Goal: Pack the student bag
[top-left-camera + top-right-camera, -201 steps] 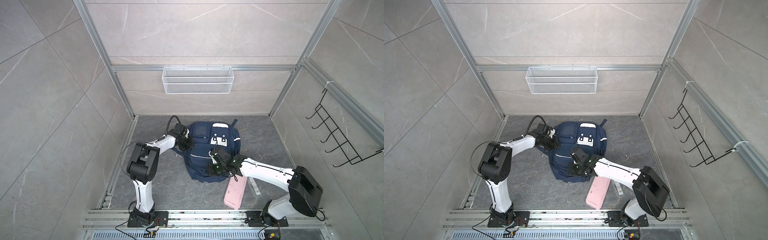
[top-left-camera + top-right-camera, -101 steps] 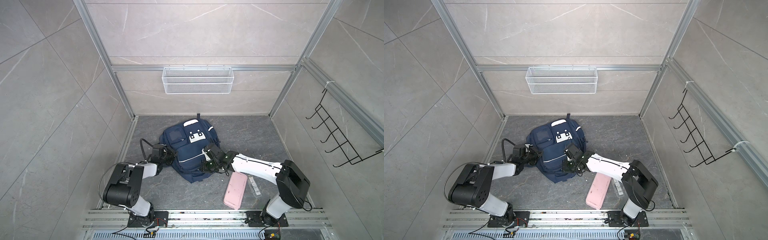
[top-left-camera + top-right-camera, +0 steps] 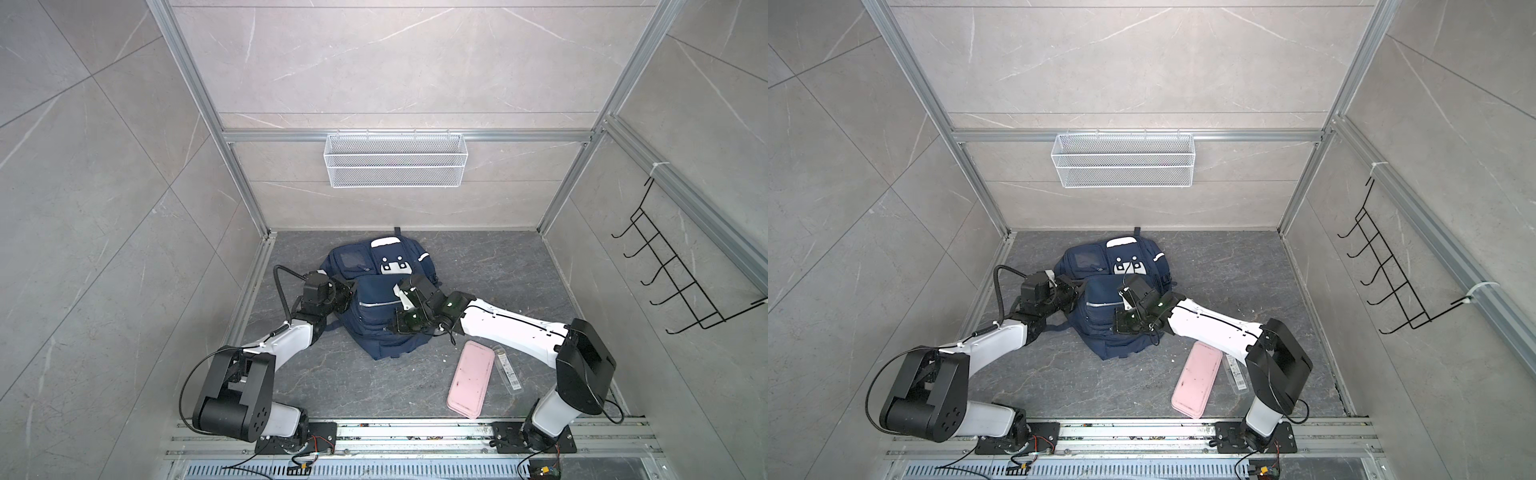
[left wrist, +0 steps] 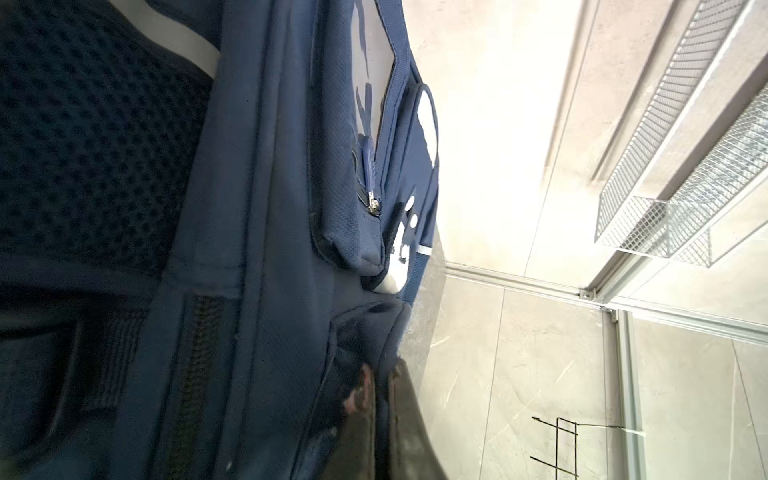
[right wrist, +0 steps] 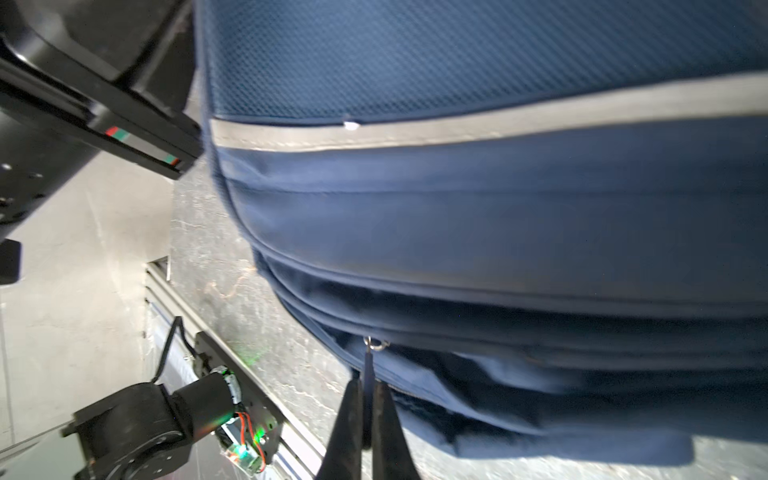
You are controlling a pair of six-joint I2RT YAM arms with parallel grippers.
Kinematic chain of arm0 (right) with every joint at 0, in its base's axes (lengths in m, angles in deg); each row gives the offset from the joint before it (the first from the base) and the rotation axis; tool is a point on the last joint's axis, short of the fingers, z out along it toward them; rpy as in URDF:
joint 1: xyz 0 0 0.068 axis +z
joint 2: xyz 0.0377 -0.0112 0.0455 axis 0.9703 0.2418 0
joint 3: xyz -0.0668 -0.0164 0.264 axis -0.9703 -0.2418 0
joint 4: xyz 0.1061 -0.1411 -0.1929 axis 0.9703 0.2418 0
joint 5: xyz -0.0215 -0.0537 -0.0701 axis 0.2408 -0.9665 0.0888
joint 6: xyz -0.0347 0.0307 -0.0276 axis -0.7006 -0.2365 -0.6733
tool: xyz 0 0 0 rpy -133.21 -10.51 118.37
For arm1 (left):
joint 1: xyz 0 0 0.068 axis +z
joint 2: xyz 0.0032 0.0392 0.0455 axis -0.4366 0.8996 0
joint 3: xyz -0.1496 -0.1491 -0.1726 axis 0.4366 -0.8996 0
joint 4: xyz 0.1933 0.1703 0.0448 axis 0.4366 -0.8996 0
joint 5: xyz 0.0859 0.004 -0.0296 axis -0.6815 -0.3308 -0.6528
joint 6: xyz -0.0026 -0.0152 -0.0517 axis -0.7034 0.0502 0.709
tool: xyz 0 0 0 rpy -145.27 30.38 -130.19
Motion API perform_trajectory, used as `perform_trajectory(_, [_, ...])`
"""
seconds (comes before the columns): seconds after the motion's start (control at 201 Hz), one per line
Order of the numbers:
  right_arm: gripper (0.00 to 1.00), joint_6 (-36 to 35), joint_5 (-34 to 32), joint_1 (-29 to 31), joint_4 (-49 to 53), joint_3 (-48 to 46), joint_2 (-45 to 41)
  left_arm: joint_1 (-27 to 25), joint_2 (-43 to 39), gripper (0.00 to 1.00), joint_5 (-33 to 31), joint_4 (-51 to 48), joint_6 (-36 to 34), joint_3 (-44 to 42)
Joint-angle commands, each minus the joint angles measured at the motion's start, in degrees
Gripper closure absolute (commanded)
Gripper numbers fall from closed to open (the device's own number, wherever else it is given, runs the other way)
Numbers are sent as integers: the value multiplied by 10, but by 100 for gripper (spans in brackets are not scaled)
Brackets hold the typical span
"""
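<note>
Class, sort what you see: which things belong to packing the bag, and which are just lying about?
In the job: student bag, its zip pull, probably the pink case and clear packet.
Just there: wire basket, hook rack.

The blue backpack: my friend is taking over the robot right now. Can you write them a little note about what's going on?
The left gripper is shut, apparently pinching the student bag at its side.
The right gripper is shut on a zipper pull near the bag's lower edge.
The bag lies front-up on the floor. The pink case and clear flat packet lie beside it, outside.
Done: both grips set.
Left: unzip, load the items, close.
</note>
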Motion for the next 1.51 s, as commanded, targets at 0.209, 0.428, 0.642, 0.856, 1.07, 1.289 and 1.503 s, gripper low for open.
perform_trajectory(0.209, [100,10,28,19,-24,108,59,-15,-29,100,-12,42,-5,4])
perform_trajectory(0.428, [100,13,31,32,-15,181,110,-25,-33,100,-21,29,-20,4])
perform_trajectory(0.642, [100,13,23,34,-16,194,127,-34,-31,100,-21,13,-24,4])
perform_trajectory(0.856, [100,6,-1,32,-15,154,92,-45,-40,87,-21,-65,-58,20])
perform_trajectory(1.07, [100,8,-4,11,-24,77,24,-35,-60,61,-48,-224,-169,88])
perform_trajectory(1.289, [100,9,-8,-8,-20,5,-44,-32,-30,57,-70,-332,-252,155])
perform_trajectory(1.503, [100,10,-33,-33,1,-77,-119,-22,72,57,-9,-431,-351,264])
